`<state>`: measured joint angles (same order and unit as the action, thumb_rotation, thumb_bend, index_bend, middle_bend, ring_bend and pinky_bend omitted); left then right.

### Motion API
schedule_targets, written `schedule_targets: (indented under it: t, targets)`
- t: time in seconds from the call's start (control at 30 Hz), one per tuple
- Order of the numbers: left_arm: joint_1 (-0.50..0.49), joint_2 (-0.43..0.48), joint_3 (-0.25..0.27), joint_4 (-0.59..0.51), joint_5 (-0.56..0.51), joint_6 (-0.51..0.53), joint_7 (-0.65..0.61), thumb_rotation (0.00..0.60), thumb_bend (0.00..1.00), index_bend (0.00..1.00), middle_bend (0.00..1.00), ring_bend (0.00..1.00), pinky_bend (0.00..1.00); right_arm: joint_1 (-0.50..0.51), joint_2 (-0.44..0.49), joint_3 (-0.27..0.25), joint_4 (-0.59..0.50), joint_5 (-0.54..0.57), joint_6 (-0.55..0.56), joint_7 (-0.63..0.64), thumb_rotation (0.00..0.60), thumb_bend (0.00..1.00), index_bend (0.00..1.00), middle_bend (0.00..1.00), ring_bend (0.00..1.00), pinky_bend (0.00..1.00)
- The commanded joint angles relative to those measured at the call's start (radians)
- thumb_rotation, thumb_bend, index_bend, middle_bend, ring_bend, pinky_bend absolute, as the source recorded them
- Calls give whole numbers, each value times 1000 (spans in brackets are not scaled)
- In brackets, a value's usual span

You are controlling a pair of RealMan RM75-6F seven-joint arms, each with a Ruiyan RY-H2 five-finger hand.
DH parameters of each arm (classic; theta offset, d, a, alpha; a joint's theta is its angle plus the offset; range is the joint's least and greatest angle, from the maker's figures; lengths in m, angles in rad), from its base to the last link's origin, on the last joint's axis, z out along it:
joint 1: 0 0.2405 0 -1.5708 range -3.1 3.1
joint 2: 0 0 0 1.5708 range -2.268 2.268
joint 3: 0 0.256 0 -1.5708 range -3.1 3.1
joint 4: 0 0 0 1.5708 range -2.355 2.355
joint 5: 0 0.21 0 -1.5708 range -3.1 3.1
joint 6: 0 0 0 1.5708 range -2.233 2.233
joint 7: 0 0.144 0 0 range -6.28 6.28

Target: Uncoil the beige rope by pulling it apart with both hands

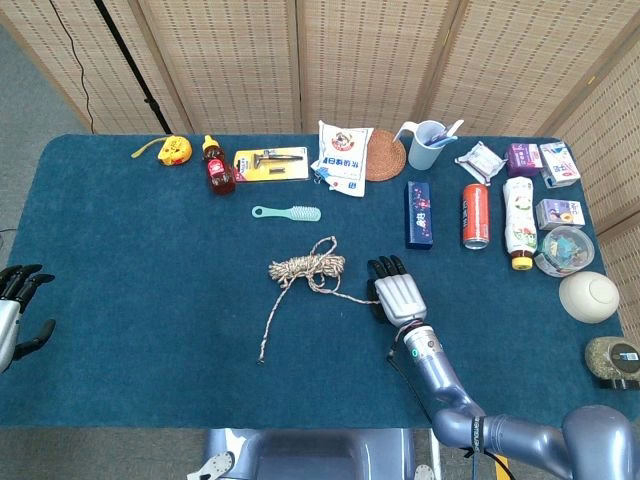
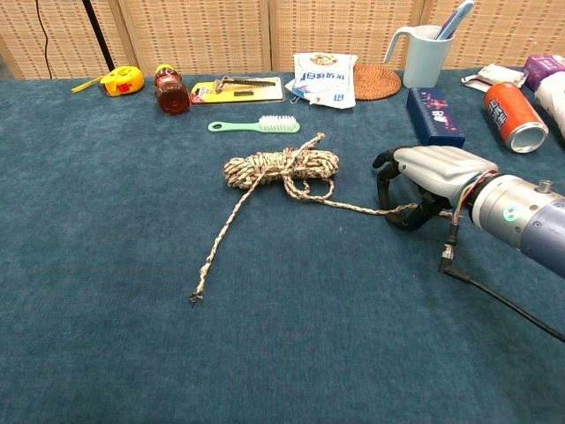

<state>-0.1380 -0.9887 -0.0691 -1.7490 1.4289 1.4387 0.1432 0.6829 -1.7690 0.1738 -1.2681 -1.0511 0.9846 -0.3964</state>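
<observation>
Left hand (image 1: 18, 300) sat at table's left edge, fingers spread, holding nothing, well apart from beige rope (image 2: 281, 168). Rope coil lay mid-table (image 1: 150, 320), loose tail toward front. Right hand (image 2: 422, 185) curled over right strand; grip unconfirmed, likely anchoring pull.

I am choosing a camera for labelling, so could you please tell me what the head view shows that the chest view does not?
Only the head view shows the left hand, over the table's left edge, and the round containers at the far right. Only the chest view shows, from the side, the right hand's fingers curling down around the beige rope's loose strand. Both show the coil, the green brush and the blue box.
</observation>
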Motion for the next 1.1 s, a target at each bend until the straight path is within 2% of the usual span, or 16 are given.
schedule_targets:
  t: [0.03,1.1]
  targets:
    - [0,0,0,0,0,-1,0,600,289,248,190,126,0,-1,-1,0,1,-1,-1,1,600,399,528,133,0,0]
    - [-5,-7,-1,0,6,-1,5,600,289,248,189,126,0,-7,7,7,-12,-19,-1,-2,600,437,603,216,9,0]
